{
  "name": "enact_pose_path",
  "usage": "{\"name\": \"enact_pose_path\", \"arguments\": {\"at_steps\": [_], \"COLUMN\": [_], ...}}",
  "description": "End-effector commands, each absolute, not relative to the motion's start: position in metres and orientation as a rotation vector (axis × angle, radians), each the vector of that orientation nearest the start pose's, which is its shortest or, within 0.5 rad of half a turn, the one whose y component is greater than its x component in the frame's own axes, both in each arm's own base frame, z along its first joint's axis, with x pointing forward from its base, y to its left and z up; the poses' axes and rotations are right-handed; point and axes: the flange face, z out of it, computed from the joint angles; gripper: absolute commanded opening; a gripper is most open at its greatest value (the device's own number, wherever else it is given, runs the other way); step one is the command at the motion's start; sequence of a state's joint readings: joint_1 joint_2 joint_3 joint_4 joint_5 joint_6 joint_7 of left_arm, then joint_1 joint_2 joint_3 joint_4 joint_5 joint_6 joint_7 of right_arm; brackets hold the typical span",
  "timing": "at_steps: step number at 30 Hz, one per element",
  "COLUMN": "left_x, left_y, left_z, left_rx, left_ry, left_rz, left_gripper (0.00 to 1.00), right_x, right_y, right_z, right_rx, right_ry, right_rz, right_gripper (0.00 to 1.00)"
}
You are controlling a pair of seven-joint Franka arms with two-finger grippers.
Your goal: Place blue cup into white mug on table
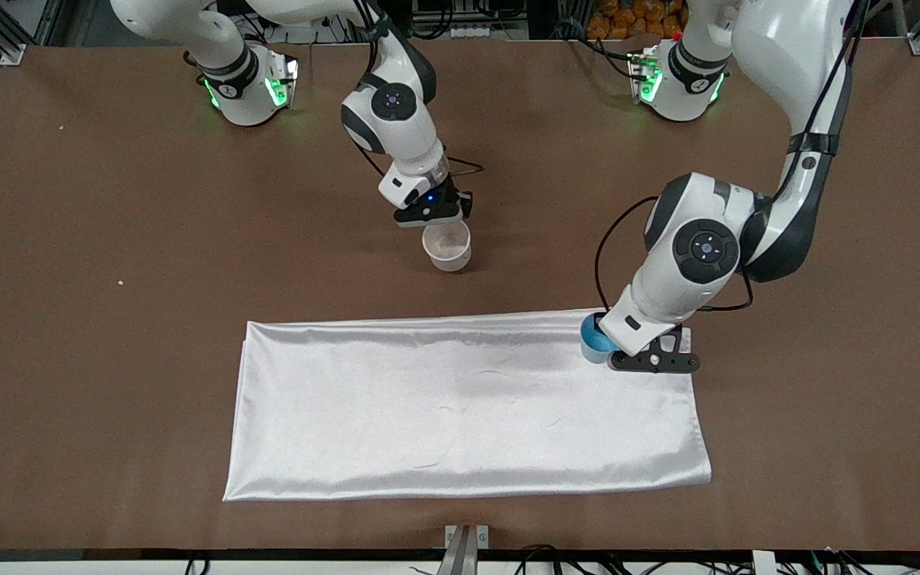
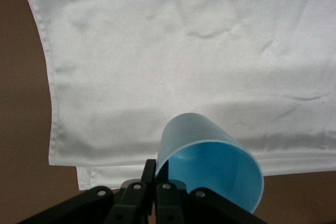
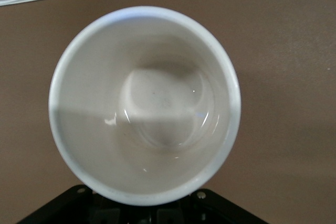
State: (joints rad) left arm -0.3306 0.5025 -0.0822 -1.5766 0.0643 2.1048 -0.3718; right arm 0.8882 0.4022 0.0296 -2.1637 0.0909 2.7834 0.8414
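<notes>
On table: brown table (image 1: 109, 359) carried white cloth (image 1: 460, 407), bare felt all round.
Left gripper (image 2: 155, 195): clenched on blue cup (image 1: 594, 339) rim, over cloth corner.
Right gripper (image 1: 432, 214): clamped, on white mug (image 1: 447, 246) rim; mug beside cloth edge.

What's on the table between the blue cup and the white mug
Nothing stands between the blue cup and the white mug: the front view shows only bare brown table and the edge of the white cloth there.

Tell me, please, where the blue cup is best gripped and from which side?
Probably by its rim: the blue cup has no handle and a thin wall, so one finger goes inside, one outside, coming from above. The left claw grips it so.
</notes>
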Motion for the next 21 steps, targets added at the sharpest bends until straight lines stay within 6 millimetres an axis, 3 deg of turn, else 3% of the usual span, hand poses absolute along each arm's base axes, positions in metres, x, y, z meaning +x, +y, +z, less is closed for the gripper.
{"name": "enact_pose_path", "arguments": {"at_steps": [1,6,12,13,21], "left_x": [0.644,0.644,0.646,0.645,0.643], "left_y": [-0.269,-0.27,-0.264,-0.264,-0.264], "left_z": [0.35,0.351,0.357,0.359,0.376], "left_rx": [-3.114,-3.119,-3.123,-3.125,-3.131], "left_ry": [0.08,0.078,0.041,0.037,0.03], "left_rz": [-0.083,-0.09,-0.101,-0.102,-0.121], "left_gripper": [0.0,0.0,0.0,0.0,0.0], "right_x": [0.358,0.359,0.366,0.365,0.364], "right_y": [0.465,0.464,0.462,0.463,0.466], "right_z": [0.218,0.209,0.212,0.212,0.218], "right_rx": [-2.94,-2.944,-2.936,-2.932,-2.925], "right_ry": [0.026,0.033,0.163,0.185,0.203], "right_rz": [-0.165,-0.162,-0.162,-0.161,-0.159], "right_gripper": [0.0,0.03,0.9,1.0,1.0]}}
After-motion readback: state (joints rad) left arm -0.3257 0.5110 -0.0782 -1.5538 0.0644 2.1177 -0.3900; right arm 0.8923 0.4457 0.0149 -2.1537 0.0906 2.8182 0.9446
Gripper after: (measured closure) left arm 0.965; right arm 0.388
